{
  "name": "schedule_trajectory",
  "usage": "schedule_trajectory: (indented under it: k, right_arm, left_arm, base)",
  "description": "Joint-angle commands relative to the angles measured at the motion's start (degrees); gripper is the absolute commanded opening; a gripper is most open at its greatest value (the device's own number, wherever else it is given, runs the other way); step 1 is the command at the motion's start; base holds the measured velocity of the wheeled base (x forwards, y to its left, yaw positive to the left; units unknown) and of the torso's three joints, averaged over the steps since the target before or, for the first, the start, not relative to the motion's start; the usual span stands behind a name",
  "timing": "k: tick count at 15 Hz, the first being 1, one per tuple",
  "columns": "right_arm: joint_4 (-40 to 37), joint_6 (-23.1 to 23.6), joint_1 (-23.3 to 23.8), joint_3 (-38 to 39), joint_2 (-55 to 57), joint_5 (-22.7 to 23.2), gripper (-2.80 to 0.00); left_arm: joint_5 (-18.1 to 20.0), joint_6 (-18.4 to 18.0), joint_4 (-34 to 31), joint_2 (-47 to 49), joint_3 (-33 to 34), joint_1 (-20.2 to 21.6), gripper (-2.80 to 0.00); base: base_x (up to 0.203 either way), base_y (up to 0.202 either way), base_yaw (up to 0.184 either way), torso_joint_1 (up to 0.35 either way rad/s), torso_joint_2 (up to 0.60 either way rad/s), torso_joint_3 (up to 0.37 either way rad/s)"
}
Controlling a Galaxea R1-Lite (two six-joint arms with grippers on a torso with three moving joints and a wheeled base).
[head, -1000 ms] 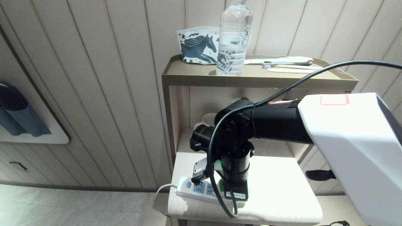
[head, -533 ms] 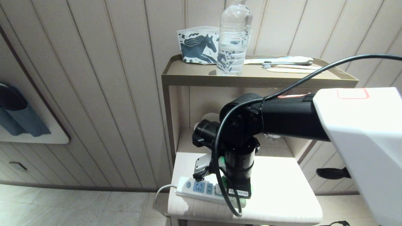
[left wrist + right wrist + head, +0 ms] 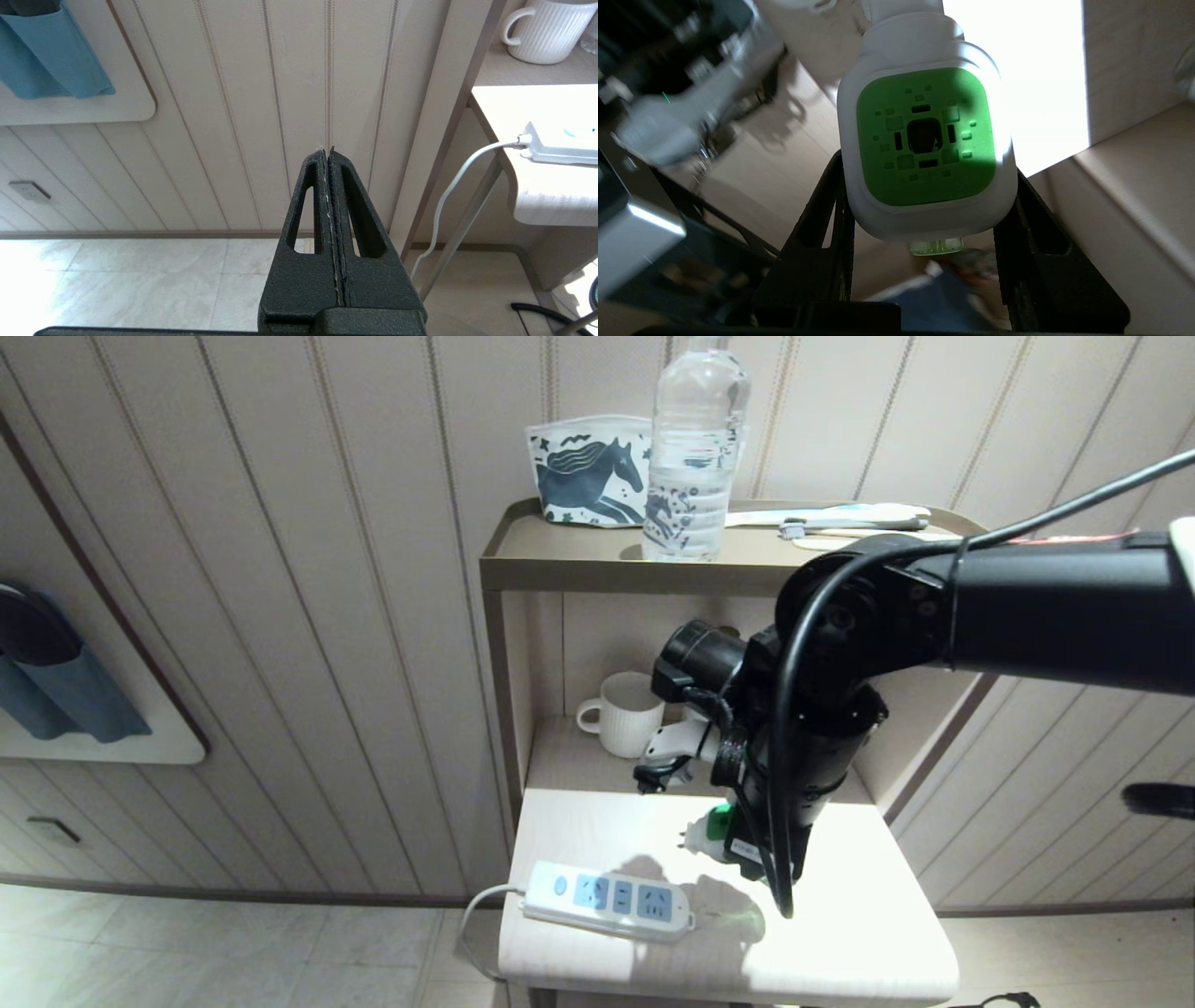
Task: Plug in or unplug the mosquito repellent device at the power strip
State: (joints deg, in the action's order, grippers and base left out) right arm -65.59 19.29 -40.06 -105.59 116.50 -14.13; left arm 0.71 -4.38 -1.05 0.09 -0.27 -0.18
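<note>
You have the right hand (image 3: 924, 261) clamped on the mosquito repellent device (image 3: 924, 135), one finger on each side of its white head. The device (image 3: 711, 828) hangs clear above the tabletop (image 3: 840, 915), prongs bare. The power strip (image 3: 609, 900) lies near the tabletop's front left corner. The left hand (image 3: 330, 161) has its fingers pressed together, off beside the stand.

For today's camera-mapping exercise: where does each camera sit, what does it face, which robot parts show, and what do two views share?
Head view: high, looking down at the white table; right arm shows.
Left wrist view: low beside the table, facing the wall; shut left gripper shows.
Right wrist view: behind the right gripper, which clamps the mosquito repellent device.
Shared: power strip and mug, head and left wrist.
</note>
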Motion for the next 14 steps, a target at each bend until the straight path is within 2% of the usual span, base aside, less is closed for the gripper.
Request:
schedule_trajectory:
  k: [1,5,8,12,14]
  right_arm:
    - [10.8,-6.5,1.7,9.5,-6.0,0.0,-2.8]
    - [39.5,-15.3,4.2,34.4,-16.9,-0.7,-2.8]
    - [60.2,-23.1,5.7,50.7,-23.4,-4.0,-2.8]
    - [87.6,-26.6,6.4,69.6,-27.9,-11.4,-2.8]
    - [96.9,-28.9,9.7,75.1,-27.3,-12.4,-2.8]
  left_arm:
    - [0.0,0.0,0.0,0.0,0.0,0.0,-2.8]
    - [0.0,0.0,0.0,0.0,0.0,0.0,-2.8]
    - [0.0,0.0,0.0,0.0,0.0,0.0,-2.8]
    - [0.0,0.0,0.0,0.0,0.0,0.0,-2.8]
    - [0.0,0.0,0.0,0.0,0.0,0.0,-2.8]
  base:
    - [0.0,0.0,0.0,0.0,0.0,0.0]
    - [0.0,0.0,0.0,0.0,0.0,0.0]
    - [0.0,0.0,0.0,0.0,0.0,0.0]
    - [0.0,0.0,0.0,0.0,0.0,0.0]
    - [0.0,0.0,0.0,0.0,0.0,0.0]
